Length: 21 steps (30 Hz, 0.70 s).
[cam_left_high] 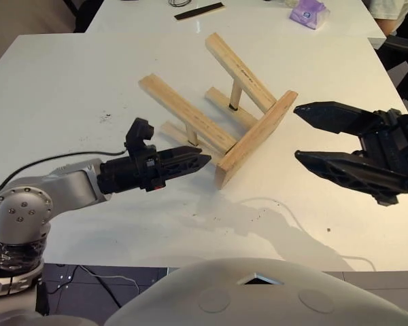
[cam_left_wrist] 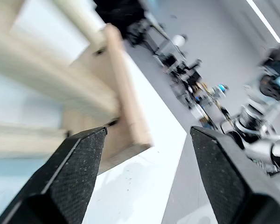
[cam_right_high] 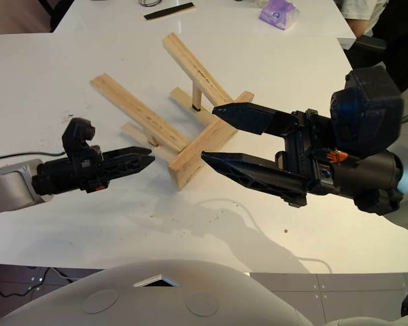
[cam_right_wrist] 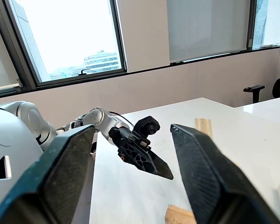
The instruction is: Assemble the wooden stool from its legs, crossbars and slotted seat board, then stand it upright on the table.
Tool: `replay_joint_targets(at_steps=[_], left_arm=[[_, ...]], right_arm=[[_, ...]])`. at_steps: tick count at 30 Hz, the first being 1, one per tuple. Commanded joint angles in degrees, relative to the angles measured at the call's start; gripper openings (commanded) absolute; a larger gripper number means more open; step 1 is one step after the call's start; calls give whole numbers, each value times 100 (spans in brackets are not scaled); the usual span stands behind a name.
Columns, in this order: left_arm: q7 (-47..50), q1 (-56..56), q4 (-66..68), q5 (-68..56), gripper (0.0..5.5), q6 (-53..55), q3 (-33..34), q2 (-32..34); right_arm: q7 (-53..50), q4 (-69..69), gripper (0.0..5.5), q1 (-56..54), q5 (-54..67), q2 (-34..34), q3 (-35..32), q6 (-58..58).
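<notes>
The wooden stool [cam_left_high: 211, 109] lies on its side on the white table [cam_left_high: 68, 81]. Its seat board [cam_left_high: 255, 139] stands on edge, and the legs [cam_left_high: 183, 112] with short crossbars [cam_left_high: 236, 94] point away to the far left. My left gripper [cam_left_high: 205, 161] hovers open, just left of the board's near end, holding nothing. In the left wrist view its fingers [cam_left_wrist: 70, 182] frame the board's end [cam_left_wrist: 123, 98]. To the right of the board's far end my right gripper [cam_left_high: 296, 132] is wide open and empty, close to it but apart.
A purple packet [cam_left_high: 308, 13] and a black strip [cam_left_high: 198, 10] lie on the far table. A dark cable [cam_left_high: 88, 155] runs along my left arm. The table's front edge [cam_left_high: 190, 261] is close below both grippers.
</notes>
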Motion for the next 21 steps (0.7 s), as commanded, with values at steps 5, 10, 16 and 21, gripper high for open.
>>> replay_joint_targets(at_steps=[5,10,16,21], left_arm=[[-1041,866,-1478,3878,348,-1445,-880,56],[-1465,1943,-1438,6449,421,-3203,-1807,-26],[-1168,1974,-774,7831,440,-4379,-2697,-1064],[-843,1488,-1,8491,440,-4776,-3131,-2117]], right_arm=[[-139,-6,302,156,-356,263,165,-67],[-126,75,302,154,-425,285,207,-68],[25,407,302,-351,-529,277,636,4],[370,697,302,-811,-872,264,1099,181]])
